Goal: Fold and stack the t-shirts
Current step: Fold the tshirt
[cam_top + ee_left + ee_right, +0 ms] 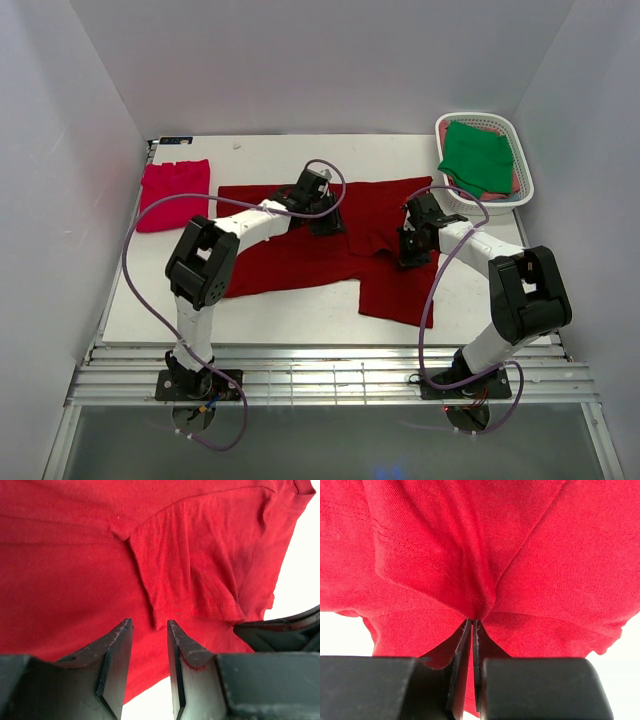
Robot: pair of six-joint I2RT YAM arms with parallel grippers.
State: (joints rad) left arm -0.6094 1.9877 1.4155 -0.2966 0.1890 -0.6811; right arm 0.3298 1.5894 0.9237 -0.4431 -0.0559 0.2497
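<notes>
no readable text, labels, brands, numbers or signs on anything in any view

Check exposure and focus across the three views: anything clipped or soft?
Top view: even, diffuse light, faint shadows, nothing blurred. Left wrist: table clipped to pure white, dark red shirt weave sharp, left tool picks up a red cast. Right wrist: table clipped white too, shirt stitching crisp, right tool nearly black, little detail.
</notes>
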